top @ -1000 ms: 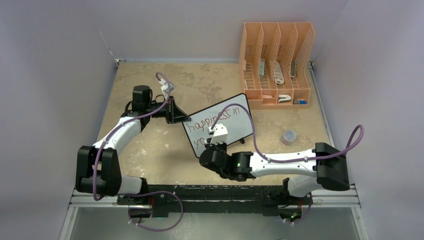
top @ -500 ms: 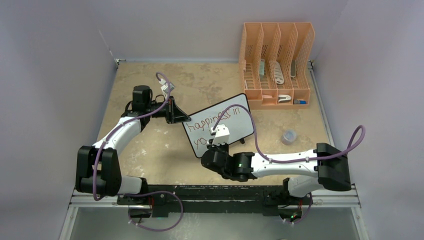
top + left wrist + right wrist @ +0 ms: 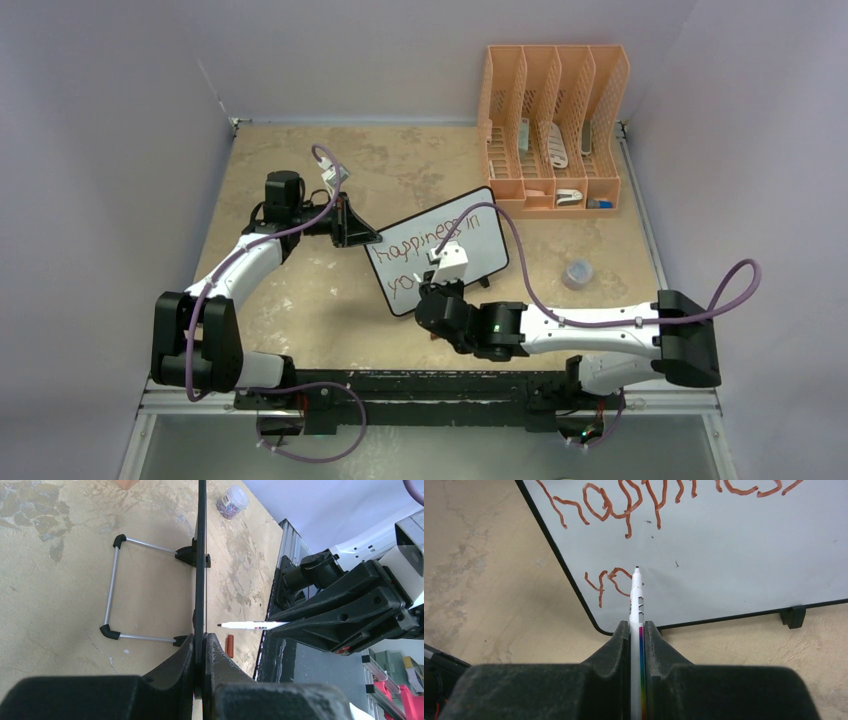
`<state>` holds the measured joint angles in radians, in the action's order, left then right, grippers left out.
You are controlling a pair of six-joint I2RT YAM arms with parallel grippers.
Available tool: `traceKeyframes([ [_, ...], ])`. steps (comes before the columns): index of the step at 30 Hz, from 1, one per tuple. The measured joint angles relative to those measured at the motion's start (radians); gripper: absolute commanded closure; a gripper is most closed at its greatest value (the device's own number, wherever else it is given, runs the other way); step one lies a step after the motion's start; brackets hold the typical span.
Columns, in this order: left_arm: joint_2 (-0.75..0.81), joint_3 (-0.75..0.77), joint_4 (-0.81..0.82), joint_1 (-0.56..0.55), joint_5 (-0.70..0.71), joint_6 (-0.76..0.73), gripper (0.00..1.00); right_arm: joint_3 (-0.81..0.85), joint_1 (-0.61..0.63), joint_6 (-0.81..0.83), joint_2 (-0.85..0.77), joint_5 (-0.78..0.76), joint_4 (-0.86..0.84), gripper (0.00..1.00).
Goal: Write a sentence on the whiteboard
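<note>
A small whiteboard [image 3: 482,248] stands tilted near the middle of the tan tabletop [image 3: 300,290], propped on its wire stand [image 3: 114,590], with one robot arm on either side of it. The left pincer [image 3: 366,238] is closed on the board's left edge; seen from that wrist, the whiteboard [image 3: 200,555] runs edge-on straight out from between the clamped fingers of the left pincer [image 3: 200,642].

The right pincer [image 3: 434,282] sits directly in front of the board's lower half, gripping a white marker [image 3: 636,595] that points at the writing face of the whiteboard [image 3: 734,560]. The right pincer [image 3: 637,627] holds the pen tightly by its barrel. In the right wrist view the tip lies over the lower line of writing; from the side, the marker [image 3: 250,625] shows a narrow gap between its tip and the board.

The red-brown sentence [image 3: 425,240] is unfinished: the sentence [image 3: 626,510] reads "happiness in" on the upper line and "yo" on the line below.

A red-brown cap [image 3: 230,646] lies on the tabletop below the marker. A small jar [image 3: 578,272] sits to the board's right, and an orange file rack [image 3: 553,125] stands at the far right corner.
</note>
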<state>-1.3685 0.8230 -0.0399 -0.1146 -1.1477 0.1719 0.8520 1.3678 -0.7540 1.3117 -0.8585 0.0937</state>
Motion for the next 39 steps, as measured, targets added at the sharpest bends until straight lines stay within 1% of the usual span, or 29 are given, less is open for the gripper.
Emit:
traceKeyframes([
  [17, 0.0, 0.0, 0.0, 0.0, 0.0, 0.0, 1.0, -0.006, -0.007, 0.04, 0.056, 0.012, -0.047, 1.0],
  [39, 0.0, 0.0, 0.0, 0.0, 0.003, 0.0, 1.0, -0.006, -0.02, 0.039, 0.069, 0.012, -0.052, 1.0],
])
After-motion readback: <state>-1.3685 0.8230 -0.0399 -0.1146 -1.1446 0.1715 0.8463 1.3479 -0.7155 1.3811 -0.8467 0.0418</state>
